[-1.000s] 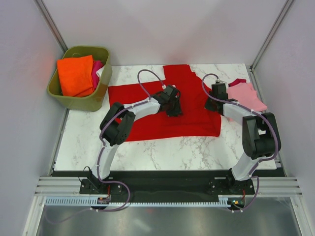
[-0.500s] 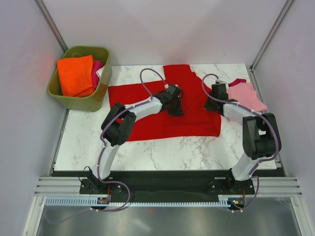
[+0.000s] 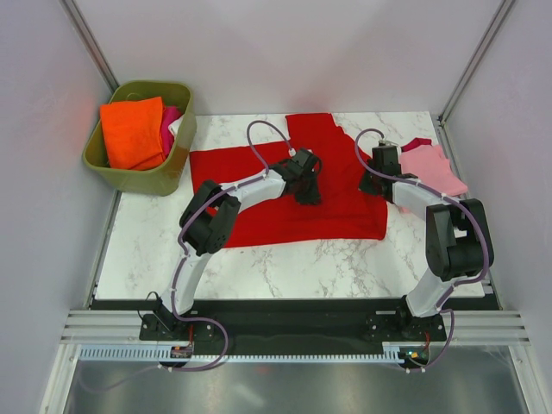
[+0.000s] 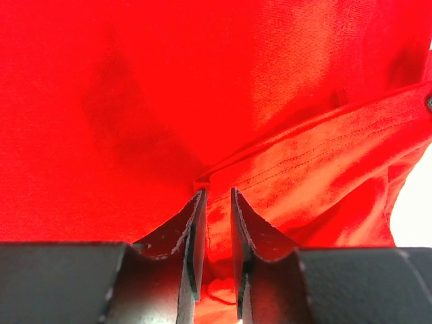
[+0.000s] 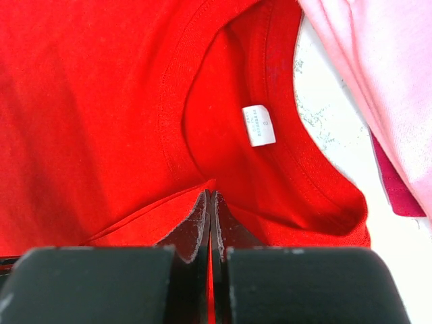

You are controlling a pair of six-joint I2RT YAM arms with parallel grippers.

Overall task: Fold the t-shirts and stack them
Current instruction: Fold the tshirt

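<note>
My left pincer (image 4: pixel 216 196) is closing on a hem fold on the red t-shirt (image 3: pixel 345 220), and the right pincer (image 5: pixel 210 194) is pinching it by the neck hole.

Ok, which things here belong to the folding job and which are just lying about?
Job: red t-shirt, pinched by right hand; pink t-shirt.
Lying about: olive-green tub; orange cloth in it.

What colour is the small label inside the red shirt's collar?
The label is white; the right wrist view shows it best.
</note>
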